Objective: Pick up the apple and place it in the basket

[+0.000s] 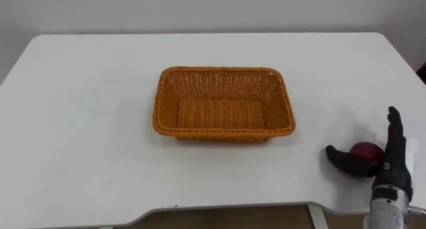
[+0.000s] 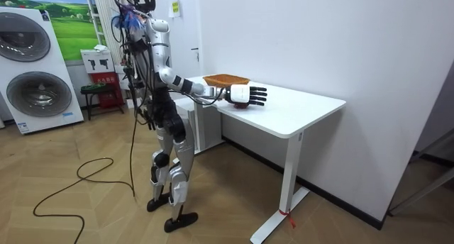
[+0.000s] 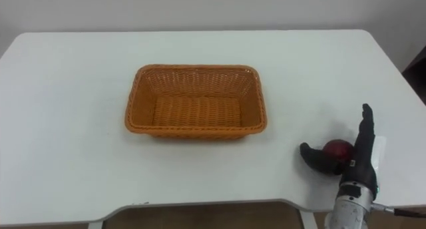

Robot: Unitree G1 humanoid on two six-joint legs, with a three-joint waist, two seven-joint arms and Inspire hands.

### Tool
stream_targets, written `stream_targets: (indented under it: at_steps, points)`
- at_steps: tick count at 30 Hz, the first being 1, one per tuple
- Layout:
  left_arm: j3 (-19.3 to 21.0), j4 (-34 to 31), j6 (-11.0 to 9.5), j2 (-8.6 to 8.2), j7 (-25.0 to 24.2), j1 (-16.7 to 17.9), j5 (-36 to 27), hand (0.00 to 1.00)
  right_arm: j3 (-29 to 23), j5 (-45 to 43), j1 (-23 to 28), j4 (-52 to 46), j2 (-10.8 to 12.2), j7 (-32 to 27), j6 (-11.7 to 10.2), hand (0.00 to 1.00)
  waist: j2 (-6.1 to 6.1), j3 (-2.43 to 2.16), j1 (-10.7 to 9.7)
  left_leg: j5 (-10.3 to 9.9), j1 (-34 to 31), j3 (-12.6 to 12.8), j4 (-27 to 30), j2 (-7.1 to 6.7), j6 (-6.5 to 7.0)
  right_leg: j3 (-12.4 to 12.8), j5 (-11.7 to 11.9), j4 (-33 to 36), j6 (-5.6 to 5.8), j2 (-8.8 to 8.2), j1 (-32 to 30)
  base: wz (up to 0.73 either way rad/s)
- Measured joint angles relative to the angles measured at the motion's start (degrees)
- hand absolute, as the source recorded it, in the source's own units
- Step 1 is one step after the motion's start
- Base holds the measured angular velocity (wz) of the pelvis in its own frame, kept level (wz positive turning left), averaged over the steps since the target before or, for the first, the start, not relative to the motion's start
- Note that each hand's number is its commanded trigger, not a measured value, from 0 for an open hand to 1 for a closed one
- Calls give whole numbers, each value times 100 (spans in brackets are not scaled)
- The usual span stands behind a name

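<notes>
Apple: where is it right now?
In the eye views the apple sits on the white table near its front right corner, between the thumb and fingers of the open right hand, right of the basket.

The apple, dark red and round, rests on the white desk near its right edge, toward the near right corner, partly hidden by the right hand. The orange woven basket, rectangular and upright, sits mid-desk, well apart from the apple.
</notes>
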Motion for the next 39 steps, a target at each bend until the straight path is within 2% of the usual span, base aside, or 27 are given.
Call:
stream_targets:
  at_steps: [3, 4, 6, 10, 17, 34, 39]
  points:
    - [-3, -3, 9, 0, 5, 3, 2, 0, 24, 0, 101, 0, 1, 61, 4, 0, -4, -1, -1, 0, 28, -9, 4, -1, 0, -22, 0, -1, 0, -4, 44, 4]
    - [-7, -4, 11, 0, 18, 4, 1, 0, 63, 0, 162, 0, 1, 71, 4, 44, -6, -1, -3, 0, 26, -9, 10, -2, 0, -29, 0, 0, 0, -6, 48, 0]
    - [-15, -4, 14, -1, 85, 16, 3, 0, 160, 5, 249, 7, 2, 84, 3, 100, -5, -2, -5, 0, 31, -11, 16, -1, 0, -24, 0, 4, 0, -5, 56, 0]
    - [-27, -3, 13, -1, 234, 69, -2, 0, 261, -41, 281, 114, 16, 76, -15, 100, -7, 2, -26, -1, 110, -10, -3, -2, 0, -16, -1, 3, 1, -3, 132, 0]
    - [-21, -125, 13, -1, 250, 130, -4, 0, 79, -120, 243, 247, -60, 77, -19, 100, -99, -5, -36, -2, 115, -10, -1, 8, 0, 3, -2, -3, 1, 17, 137, 0]
    - [-224, -218, 13, 0, 348, 173, 10, 0, 22, -240, 234, 172, -12, 67, -4, 100, -77, -3, -15, -3, 115, -8, -17, 24, -3, -10, 1, 2, -3, 30, 131, 0]
    - [-218, -228, 13, -1, 323, 144, 12, 0, 38, -219, 233, 5, 40, 47, 51, 100, -48, 3, 105, -3, 87, 17, -27, 23, -4, 6, 2, 13, -6, 33, 79, -3]
